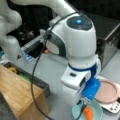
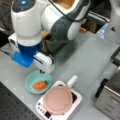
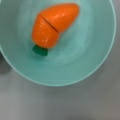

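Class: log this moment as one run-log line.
gripper: above bowl | orange plastic carrot: lying in teal bowl | pink plate: beside bowl

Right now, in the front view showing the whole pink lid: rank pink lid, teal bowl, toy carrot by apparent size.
1. pink lid
2. teal bowl, somewhat smaller
3. toy carrot, smallest, lying inside the bowl

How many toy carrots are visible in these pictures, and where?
1. The carrot lies inside the teal bowl, beside the pink plate, with the gripper just above it. More may be hidden behind the arm.
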